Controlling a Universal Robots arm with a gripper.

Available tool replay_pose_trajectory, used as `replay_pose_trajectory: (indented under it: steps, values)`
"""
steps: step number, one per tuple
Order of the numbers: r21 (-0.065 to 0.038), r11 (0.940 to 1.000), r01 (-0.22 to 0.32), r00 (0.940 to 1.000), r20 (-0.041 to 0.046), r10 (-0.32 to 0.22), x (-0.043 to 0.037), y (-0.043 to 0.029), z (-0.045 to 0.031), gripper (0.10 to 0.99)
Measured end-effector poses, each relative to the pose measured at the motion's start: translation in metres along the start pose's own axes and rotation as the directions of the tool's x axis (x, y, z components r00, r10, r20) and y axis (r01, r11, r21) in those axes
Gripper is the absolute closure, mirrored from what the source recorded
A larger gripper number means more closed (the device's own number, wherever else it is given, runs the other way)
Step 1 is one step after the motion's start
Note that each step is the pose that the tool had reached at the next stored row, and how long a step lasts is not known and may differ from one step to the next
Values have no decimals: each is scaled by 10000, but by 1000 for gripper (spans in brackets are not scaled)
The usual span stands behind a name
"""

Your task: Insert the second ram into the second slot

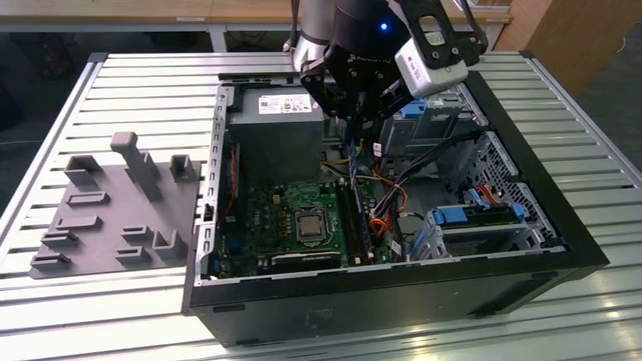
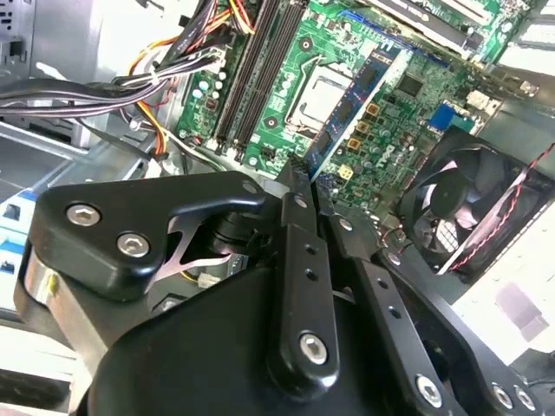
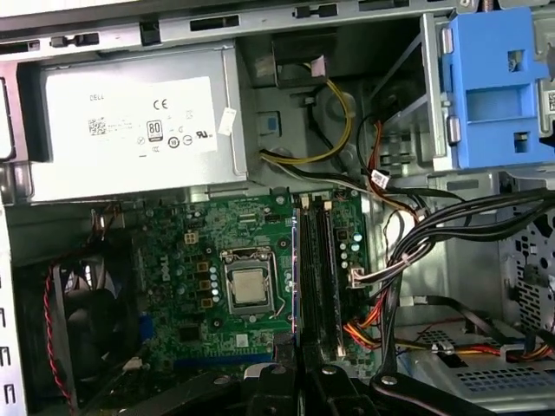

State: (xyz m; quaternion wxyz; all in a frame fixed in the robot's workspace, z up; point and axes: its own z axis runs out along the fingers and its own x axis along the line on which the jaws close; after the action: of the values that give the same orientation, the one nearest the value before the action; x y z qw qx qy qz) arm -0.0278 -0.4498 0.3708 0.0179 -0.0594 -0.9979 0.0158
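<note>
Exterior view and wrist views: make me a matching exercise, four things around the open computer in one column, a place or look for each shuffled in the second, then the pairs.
Things
1. the second ram
2. power supply
3. fan
4. grey fixture

Descriptions
A. lies on the table outside the case, at the exterior view's left
B. black frame with blades, inside the case
C. held by the gripper over the motherboard
D. grey box with a white label

Pairs: 1-C, 2-D, 3-B, 4-A
</note>
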Motion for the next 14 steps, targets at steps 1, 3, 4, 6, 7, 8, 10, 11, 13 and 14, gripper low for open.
replay_pose_trajectory:
  steps: [1, 3, 4, 6, 7, 8, 10, 11, 13, 14]
  values:
    - [-1, 10000, 2, 10000, 0, -2, 0, 0, 3, 949]
    - [1, 9999, 139, 9999, 4, -139, -1, 0, 10, 949]
    - [6, 9996, 271, 9996, 9, -271, -1, 0, 14, 949]
    - [18, 9982, 597, 9982, 20, -597, -1, 0, 24, 949]
    - [25, 9969, 784, 9969, 26, -784, -1, 1, 30, 949]
    - [32, 9954, 960, 9954, 31, -960, -1, 1, 32, 949]
    - [38, 9942, 1076, 9942, 33, -1077, -1, 0, 33, 949]
    - [38, 9942, 1076, 9942, 34, -1077, -1, 0, 33, 949]
    - [38, 9942, 1077, 9942, 34, -1077, -1, 1, 41, 949]
    - [38, 9942, 1077, 9942, 34, -1077, -1, 1, 42, 949]
